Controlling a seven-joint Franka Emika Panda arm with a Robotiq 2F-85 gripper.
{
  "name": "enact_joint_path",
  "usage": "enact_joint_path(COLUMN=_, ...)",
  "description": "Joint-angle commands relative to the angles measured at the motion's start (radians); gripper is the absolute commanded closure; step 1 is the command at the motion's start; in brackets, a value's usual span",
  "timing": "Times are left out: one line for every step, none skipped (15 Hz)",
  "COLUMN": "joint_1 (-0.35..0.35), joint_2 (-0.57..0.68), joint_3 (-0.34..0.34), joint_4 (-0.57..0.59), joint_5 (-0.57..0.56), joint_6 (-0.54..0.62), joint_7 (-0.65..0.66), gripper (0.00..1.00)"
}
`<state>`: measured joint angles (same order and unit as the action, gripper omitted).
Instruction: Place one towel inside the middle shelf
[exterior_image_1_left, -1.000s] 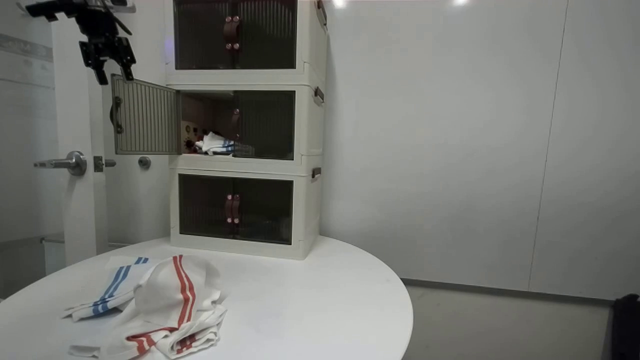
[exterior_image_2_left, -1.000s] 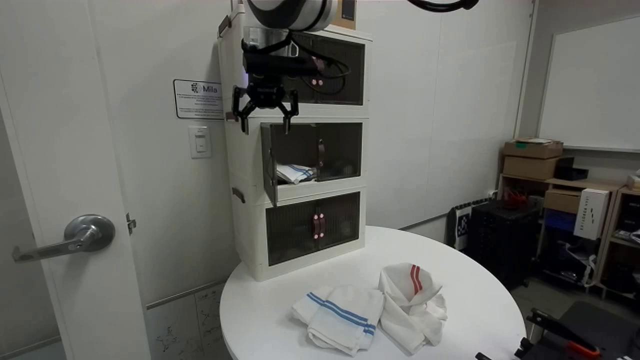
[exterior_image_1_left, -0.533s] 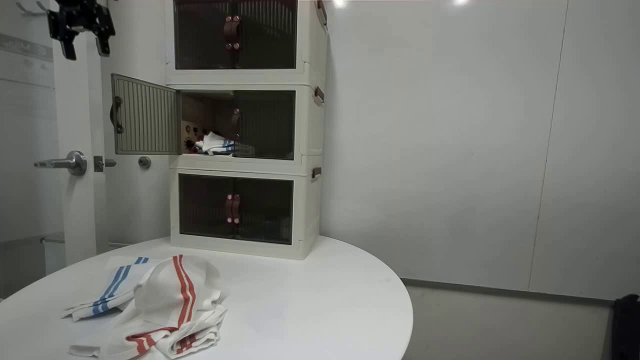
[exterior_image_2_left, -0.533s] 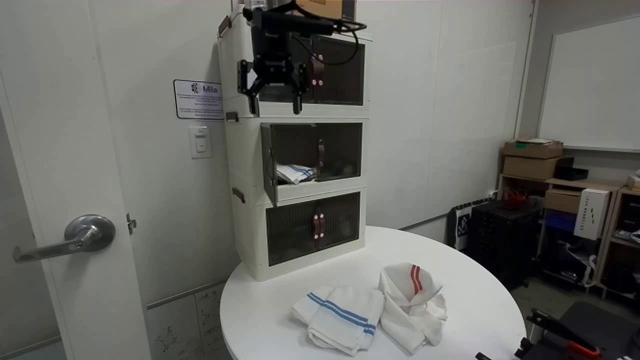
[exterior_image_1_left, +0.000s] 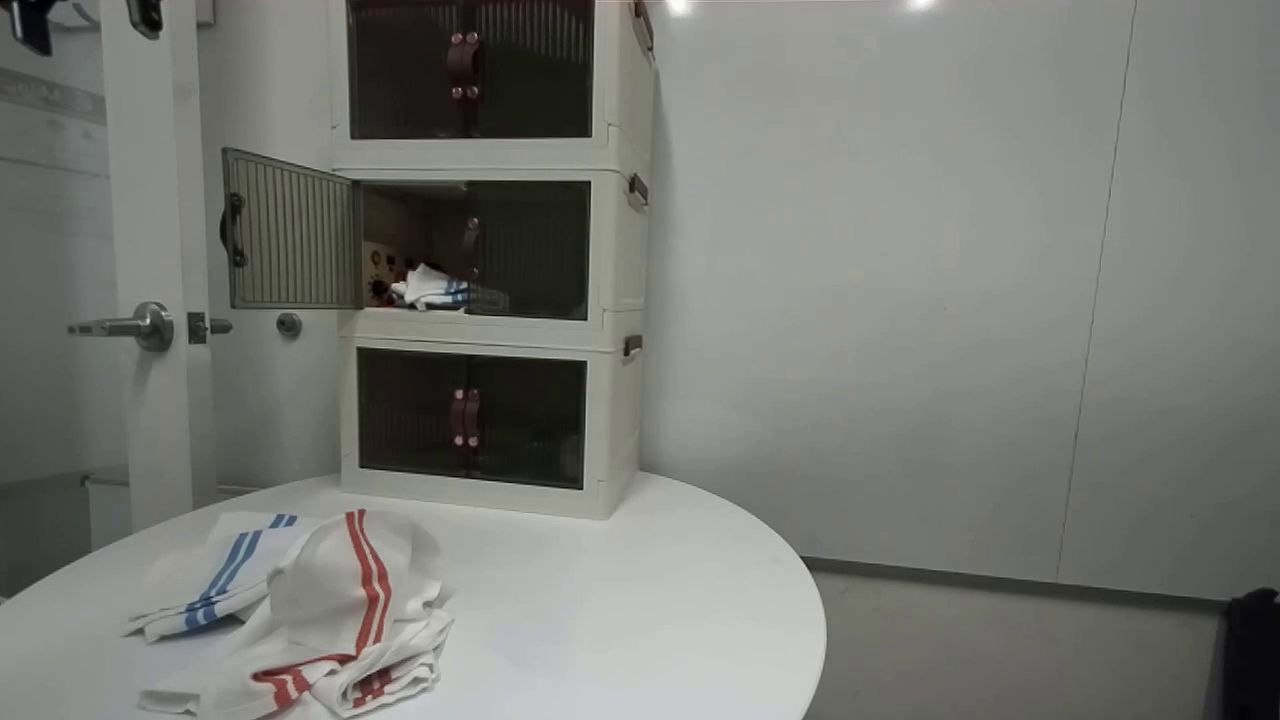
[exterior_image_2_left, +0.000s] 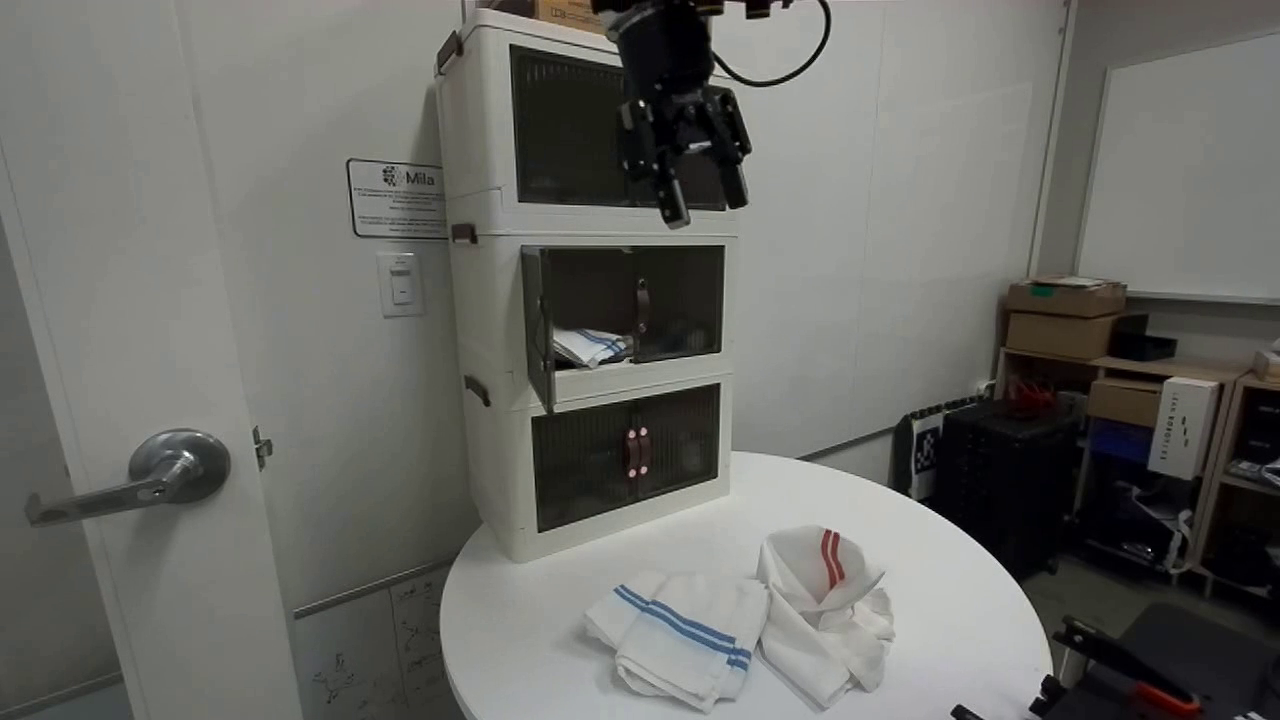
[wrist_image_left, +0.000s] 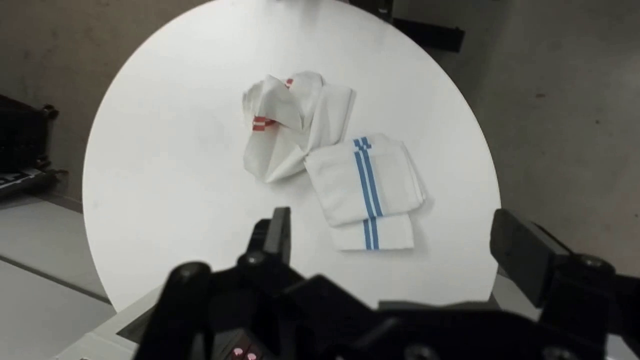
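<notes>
My gripper is open and empty, high above the table; it shows in an exterior view (exterior_image_2_left: 706, 205), at the top left edge in an exterior view (exterior_image_1_left: 90, 25), and in the wrist view (wrist_image_left: 392, 217). A folded white towel with blue stripes (wrist_image_left: 367, 185) lies on the table, also in both exterior views (exterior_image_1_left: 225, 580) (exterior_image_2_left: 680, 640). A crumpled white towel with red stripes (wrist_image_left: 290, 120) touches it (exterior_image_1_left: 340, 600) (exterior_image_2_left: 825, 610). The middle shelf (exterior_image_1_left: 470, 328) (exterior_image_2_left: 640, 376) has one door open. A blue-striped towel (exterior_image_1_left: 432, 288) (exterior_image_2_left: 590, 346) lies inside it.
The open door (exterior_image_1_left: 290, 235) (exterior_image_2_left: 540, 330) sticks out from the middle shelf. The upper box (exterior_image_2_left: 570, 130) and lower box (exterior_image_2_left: 590, 470) are shut. The stack stands at the edge of the round white table (exterior_image_1_left: 640, 600). A room door with a metal handle (exterior_image_2_left: 170, 480) is nearby.
The gripper has moved up and left in an exterior view, nearly out of frame, and right in an exterior view, where it has turned and tilted. It stays open. Towels and shelf door have not moved.
</notes>
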<state>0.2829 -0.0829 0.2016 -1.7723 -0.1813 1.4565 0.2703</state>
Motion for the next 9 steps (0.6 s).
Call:
enact_joint_path(joint_1=-0.047, joint_2=-0.18, joint_3=-0.006, joint_4=-0.25, joint_5=-0.019, joint_6=0.095, joint_7=-0.053, gripper=0.0)
enact_joint_path(joint_1=-0.063, joint_2=-0.219, joint_3=-0.014, joint_4=-0.304, joint_5=-0.013, joint_6=0.148, joint_7=-0.028, gripper=0.0)
enact_joint_path(joint_1=-0.078, joint_2=-0.261, joint_3=-0.022, joint_4=-0.362, joint_5=-0.001, joint_6=0.2, joint_7=-0.007, gripper=0.0)
enact_joint_path(joint_1=-0.097, joint_2=-0.305, joint_3=-0.039, joint_4=-0.421, joint_5=0.026, joint_6=0.27, joint_7=0.012, gripper=0.0)
enact_joint_path(joint_1=-0.113, joint_2=-0.345, joint_3=-0.052, joint_4=-0.477, joint_5=0.04, joint_6=0.32, joint_7=0.013, gripper=0.0)
enact_joint_path(joint_1=-0.13, joint_2=-0.386, joint_3=-0.067, joint_4=-0.536, joint_5=0.05, joint_6=0.378, joint_7=0.013, gripper=0.0)
enact_joint_path(joint_1=-0.146, joint_2=-0.427, joint_3=-0.085, joint_4=-0.594, joint_5=0.053, joint_6=0.428, joint_7=-0.009, gripper=0.0)
enact_joint_path(joint_1=-0.161, joint_2=-0.467, joint_3=-0.105, joint_4=-0.652, joint_5=0.054, joint_6=0.483, joint_7=-0.034, gripper=0.0)
enact_joint_path(joint_1=-0.175, joint_2=-0.51, joint_3=-0.125, joint_4=-0.711, joint_5=0.047, joint_6=0.537, joint_7=-0.06, gripper=0.0)
